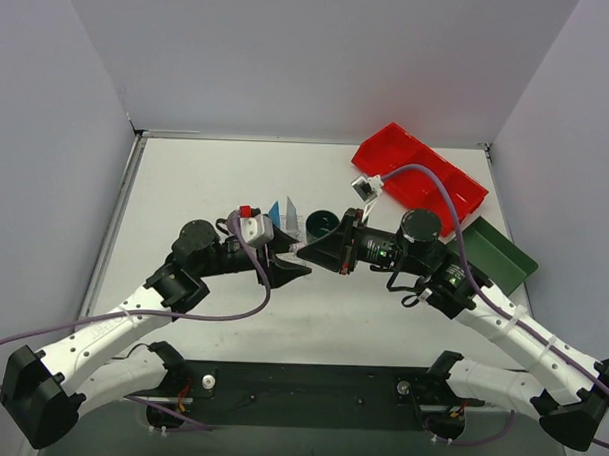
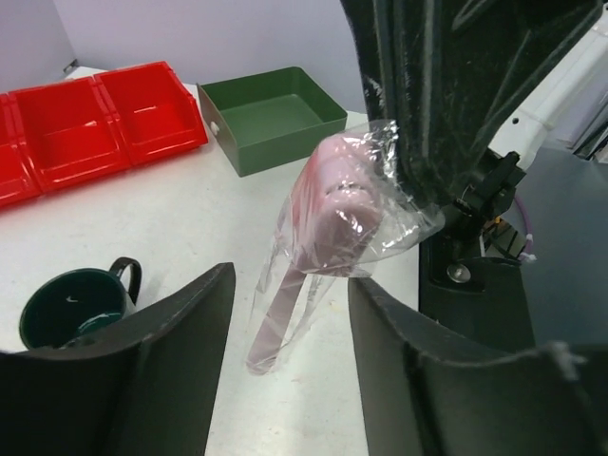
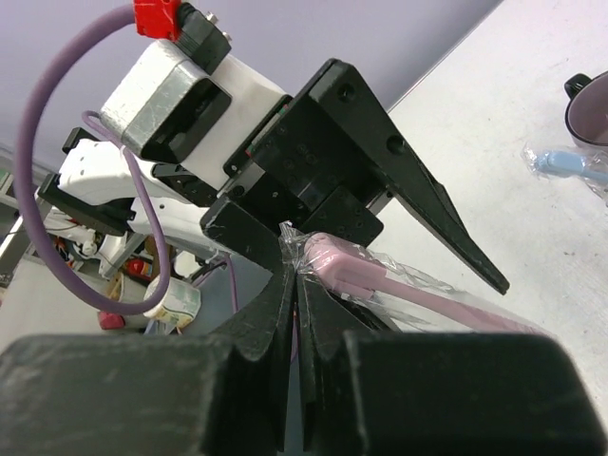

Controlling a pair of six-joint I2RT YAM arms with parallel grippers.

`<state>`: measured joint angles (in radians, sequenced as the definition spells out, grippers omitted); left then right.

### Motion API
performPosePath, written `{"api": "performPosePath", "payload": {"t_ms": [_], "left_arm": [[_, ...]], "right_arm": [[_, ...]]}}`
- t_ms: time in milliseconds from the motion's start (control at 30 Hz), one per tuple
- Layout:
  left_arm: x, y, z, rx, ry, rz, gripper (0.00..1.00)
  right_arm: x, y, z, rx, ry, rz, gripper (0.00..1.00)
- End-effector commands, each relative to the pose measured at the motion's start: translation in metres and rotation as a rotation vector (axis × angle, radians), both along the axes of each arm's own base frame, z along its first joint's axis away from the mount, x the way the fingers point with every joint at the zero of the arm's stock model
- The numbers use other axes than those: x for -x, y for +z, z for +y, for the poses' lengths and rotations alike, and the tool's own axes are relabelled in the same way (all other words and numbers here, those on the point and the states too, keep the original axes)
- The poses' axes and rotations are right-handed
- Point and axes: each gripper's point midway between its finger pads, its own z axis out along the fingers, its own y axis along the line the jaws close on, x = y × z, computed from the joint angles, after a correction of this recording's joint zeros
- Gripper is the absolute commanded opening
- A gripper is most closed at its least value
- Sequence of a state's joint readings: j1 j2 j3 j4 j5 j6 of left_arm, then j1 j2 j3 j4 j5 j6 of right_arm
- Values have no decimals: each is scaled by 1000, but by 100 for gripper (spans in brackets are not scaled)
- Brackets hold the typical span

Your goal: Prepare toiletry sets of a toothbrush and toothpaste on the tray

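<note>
**Right gripper pinches wrapped toothbrush; left fingers stand open around it**

The right gripper [image 3: 294, 274] has its 2 black fingers pressed together on the crinkled clear wrapping of a pink toothbrush [image 2: 334, 201], gripping the film just beside the brush head. The brush hangs above the white table [image 1: 186, 184] near its middle, head up and handle slanting down. The left gripper [image 2: 290, 290] has its jaws apart, with 1 matte black finger [image 2: 176, 351] on each side of the handle. The handle sits in the gap; whether the film touches the finger on the right of that view cannot be told. The toothbrush is slim, rounded plastic, and its wrap is glossy and creased. Behind it stand a dark green mug [image 2: 66, 309], a glossy red compartmented bin [image 2: 95, 123] and a dark green rectangular tray [image 2: 271, 119]. A blue wrapped toothbrush [image 3: 568, 163] lies on the table beside a mauve cup [image 3: 591, 109].
</note>
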<state>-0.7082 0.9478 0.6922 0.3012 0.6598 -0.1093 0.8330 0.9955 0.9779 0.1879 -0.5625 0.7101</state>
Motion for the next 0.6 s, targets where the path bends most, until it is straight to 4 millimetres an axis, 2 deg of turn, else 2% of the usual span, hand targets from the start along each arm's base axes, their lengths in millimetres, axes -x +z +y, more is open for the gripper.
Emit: {"api": "performPosePath", "payload": {"t_ms": [0,67,133,167,300,333,433,467,533,567], "left_arm": [[4,10,-6,31,-35,-12,54],[5,11,-7,30,-40,-5,38],[6,11,-8,29,-48,-4,28],[6,10,-8,27,-49,-2,18],[5,7,-8,16,-40,7,0],[4,6,-9,11,-30,11,0],[14,-1,-13,-19,-69,2,0],[22,-6,-15,-42,-98,12,0],[28,-9,-18,-68,-137,1,0],[39,-15,-19,-90,-191,12,0]], "right_arm": [[7,35,-3,-97,17,-93,0],[6,33,-4,-92,11,-93,0],[5,31,-5,-87,4,-86,0],[4,30,-6,-84,2,-86,0],[-1,27,-12,-65,-24,-79,0],[-2,28,-16,-66,-33,-81,0],[-7,26,-33,-23,-79,-100,20],[-11,11,-42,48,-110,-76,32],[-9,16,-60,123,-142,-172,43],[-5,4,-69,196,-144,-158,52]]}}
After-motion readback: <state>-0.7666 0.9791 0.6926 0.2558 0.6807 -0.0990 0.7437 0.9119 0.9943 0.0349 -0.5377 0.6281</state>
